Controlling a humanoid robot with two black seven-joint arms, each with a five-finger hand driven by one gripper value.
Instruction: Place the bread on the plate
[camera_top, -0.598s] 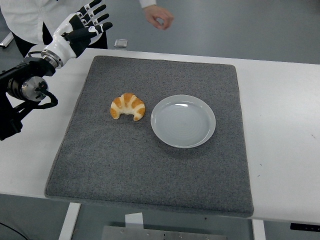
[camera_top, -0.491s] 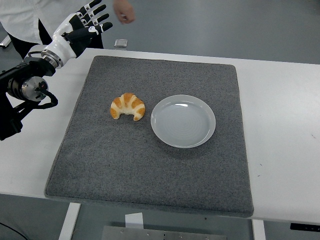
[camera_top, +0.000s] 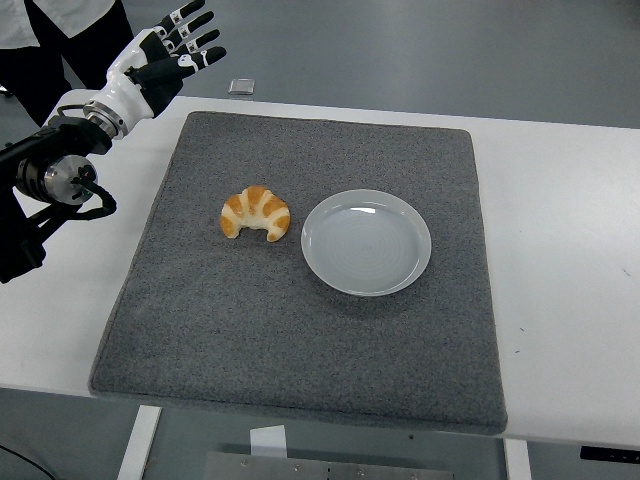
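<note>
A golden croissant (camera_top: 256, 214) lies on the grey mat (camera_top: 300, 330), just left of an empty white plate (camera_top: 366, 242) near the mat's middle. My left hand (camera_top: 172, 50) is at the far left corner, above the table edge, well away from the croissant. Its fingers are spread and it holds nothing. The right arm is out of view.
A person in a white top and dark trousers stands at the top left (camera_top: 60, 30), behind my left arm. A small grey object (camera_top: 240, 86) lies on the floor beyond the table's far edge. White table (camera_top: 570, 230) shows to the right of the mat.
The person's hand at the top has pulled away to the left and out of view. My left hand has barely moved. The croissant and plate are unchanged.
</note>
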